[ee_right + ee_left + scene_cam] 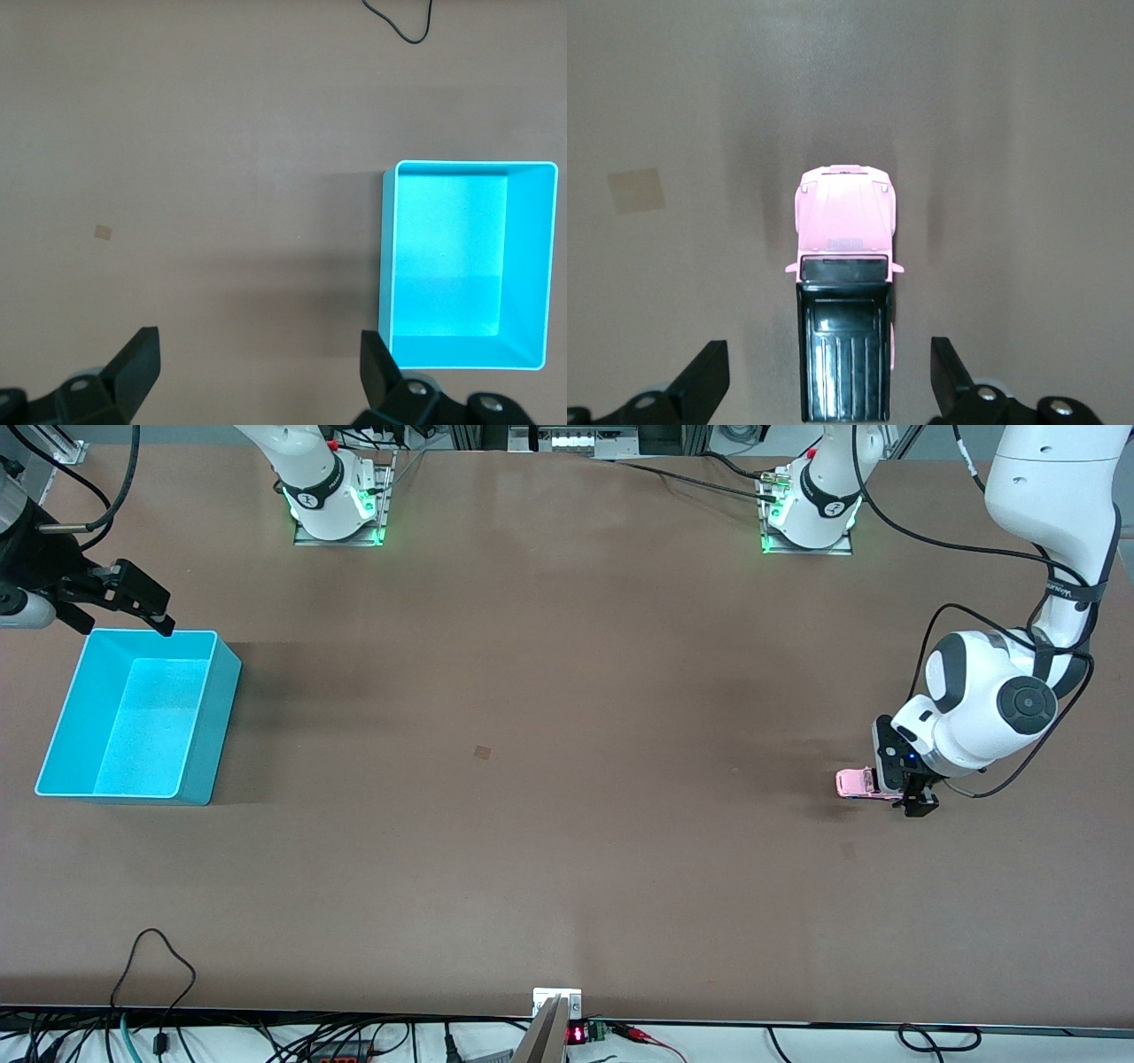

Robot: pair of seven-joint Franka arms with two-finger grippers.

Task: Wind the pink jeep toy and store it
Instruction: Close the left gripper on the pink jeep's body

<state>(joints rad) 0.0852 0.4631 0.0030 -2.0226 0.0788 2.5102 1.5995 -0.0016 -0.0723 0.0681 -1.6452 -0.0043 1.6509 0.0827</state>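
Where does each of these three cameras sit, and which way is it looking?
Front view: high across the table, facing both arms; left pincer over the pink jeep toy, right pincer above the turquoise bin.
Left wrist view: looks down past its open fingertips onto the jeep.
Right wrist view: looks down past its fingertips at the bin.
Shared: front and left wrist show the jeep; front and right wrist, the bin.

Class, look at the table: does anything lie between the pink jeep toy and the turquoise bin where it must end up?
Nothing visible does. The pink jeep toy sits at the left arm's end, between the open fingers of the left gripper. The turquoise bin stands at the right arm's end, under the waiting right gripper. Only bare table and a small flat patch lie between.
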